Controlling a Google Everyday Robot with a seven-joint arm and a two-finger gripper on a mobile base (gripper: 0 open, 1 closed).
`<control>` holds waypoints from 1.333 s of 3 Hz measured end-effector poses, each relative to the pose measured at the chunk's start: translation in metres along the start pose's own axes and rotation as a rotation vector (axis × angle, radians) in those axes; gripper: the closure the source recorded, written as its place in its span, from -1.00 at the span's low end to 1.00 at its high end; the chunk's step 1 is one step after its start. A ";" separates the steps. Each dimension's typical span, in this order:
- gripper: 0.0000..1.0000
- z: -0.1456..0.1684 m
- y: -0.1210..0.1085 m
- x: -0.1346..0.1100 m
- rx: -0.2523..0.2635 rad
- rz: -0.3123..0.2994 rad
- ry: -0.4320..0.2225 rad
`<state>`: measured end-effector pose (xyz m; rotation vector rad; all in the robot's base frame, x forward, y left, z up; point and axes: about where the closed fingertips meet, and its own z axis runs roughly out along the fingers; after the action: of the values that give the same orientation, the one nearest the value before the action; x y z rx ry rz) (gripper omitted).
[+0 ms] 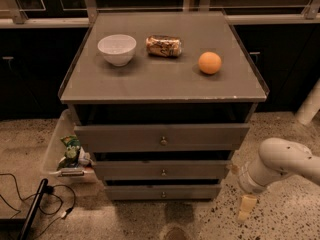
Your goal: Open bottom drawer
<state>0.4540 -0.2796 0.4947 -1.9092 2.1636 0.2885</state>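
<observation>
Because the drawer you must pull lies lowest, your claw (245, 207) hangs near the floor at the end of the pale arm (277, 164), to the right of the bottom drawer (163, 191) and apart from it. The claw is open; it appears to hold nothing. The drawer's front looks shut, and its small knob (163, 194) is not yet reached. Above it are the middle drawer (163, 169) and top drawer (161, 136). On the surface (165, 84) rest a bowl (116, 49), a can (163, 46) and an orange (209, 62).
</observation>
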 end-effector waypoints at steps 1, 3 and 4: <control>-1.00 0.055 -0.008 0.009 -0.012 0.027 -0.013; -1.00 0.154 -0.012 0.012 -0.011 0.032 -0.108; -1.00 0.189 -0.017 0.019 0.003 0.050 -0.181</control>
<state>0.4780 -0.2422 0.3089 -1.7556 2.0924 0.4486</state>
